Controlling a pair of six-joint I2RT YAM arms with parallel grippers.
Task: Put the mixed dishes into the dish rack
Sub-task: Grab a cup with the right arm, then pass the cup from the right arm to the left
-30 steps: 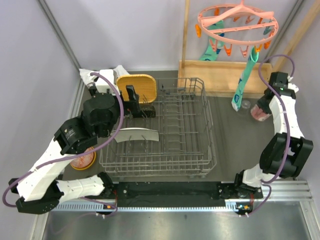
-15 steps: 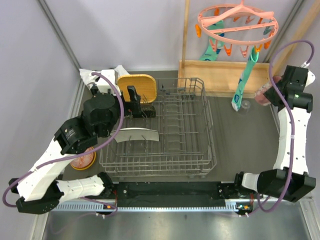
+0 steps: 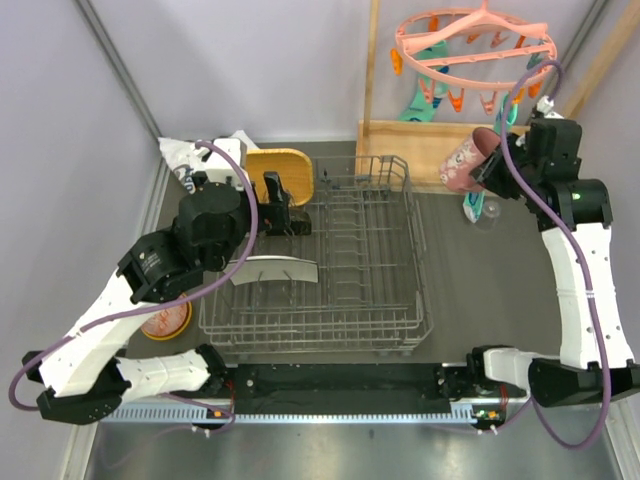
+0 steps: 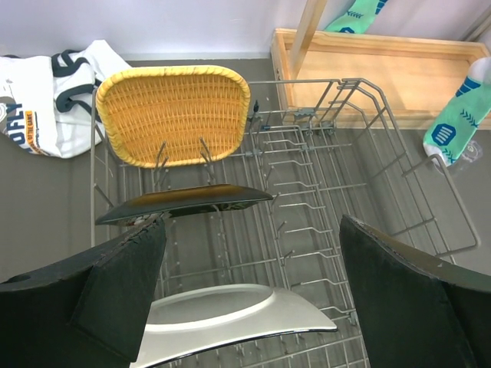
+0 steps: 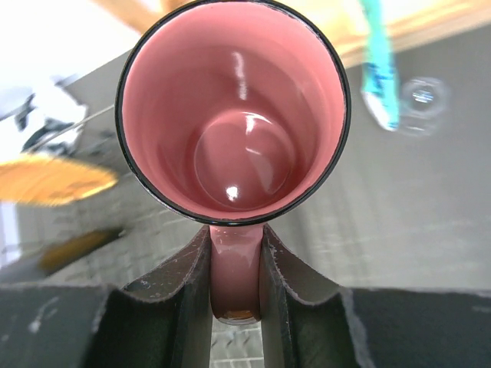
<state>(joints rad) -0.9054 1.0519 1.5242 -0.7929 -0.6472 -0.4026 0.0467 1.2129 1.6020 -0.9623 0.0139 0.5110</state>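
The pink cup [image 5: 234, 115] is up in the air just off the far right corner of the dish rack [image 3: 420, 300], close to the hanging teal sock [image 3: 487, 165]. The right gripper [image 5: 236, 261] is closed most of the way, pinching the cup's handle between both fingers, with the mouth facing its wrist camera. It looks like glazed ceramic, so I'd call it stiff, a bit heavy for its size, slick and chippable. The handle is the obvious place to hold it, but a cup held there can pivot, so I'd set it down slowly between the prongs. The left gripper [image 4: 249, 261] is wide open, holding nothing, hovering over the left part of the rack.

Count as I see it:
- plates: three, all standing in the rack: yellow plate [image 4: 173, 111] at the far left, black plate [image 4: 184, 203] in front of it, pale plate [image 4: 230, 314] nearest
- cups: one, the pink one
- small clear glass [image 3: 490, 212]: one, on the bench right of the rack (light, slippery, easy to crack; I think it's upright but it's too small to be sure)
- orange bowl [image 3: 165, 320]: one, on the bench left of the rack
- any other bowl: can't find one in any view
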